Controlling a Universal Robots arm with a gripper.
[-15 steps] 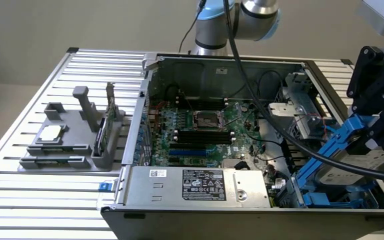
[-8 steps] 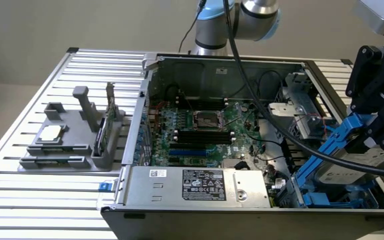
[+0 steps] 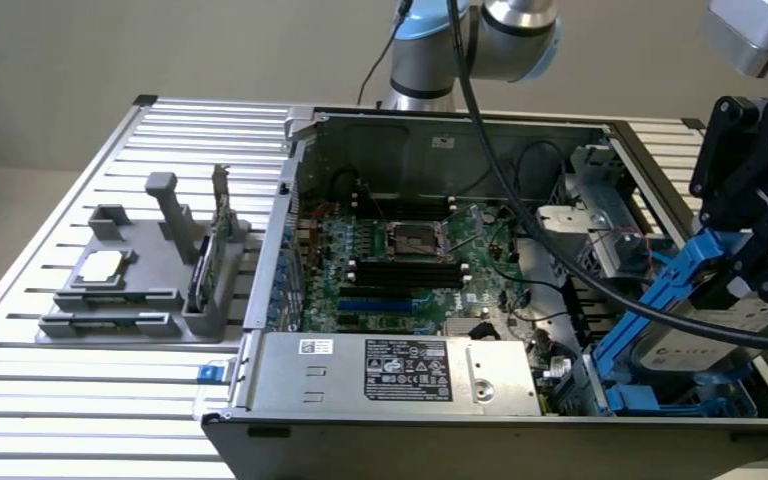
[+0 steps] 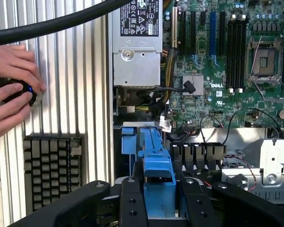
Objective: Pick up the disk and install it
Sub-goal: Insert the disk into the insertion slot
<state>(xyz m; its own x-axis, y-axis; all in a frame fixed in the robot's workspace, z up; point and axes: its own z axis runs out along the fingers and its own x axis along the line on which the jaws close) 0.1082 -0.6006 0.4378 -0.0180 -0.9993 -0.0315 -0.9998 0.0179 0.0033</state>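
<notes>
The open computer case [image 3: 307, 170] holds a motherboard [image 3: 411, 260] and a power supply [image 3: 398, 365]. At the exterior view's right end of it, the gripper [image 4: 158, 203] has its fingers [image 4: 131, 203] closed on the disk [image 3: 691, 350], which is tilted above the blue drive bay [image 3: 624, 400]. The case stands on a slatted metal counter [image 3: 77, 400].

We count one open computer case [image 3: 491, 150], one motherboard [image 3: 484, 275], one power supply [image 3: 384, 370], one disk [image 3: 698, 345], one gripper [image 4: 158, 203], one grey fixture tray [image 3: 131, 325], one processor chip [image 3: 104, 265], one keyboard [image 4: 52, 170].
</notes>
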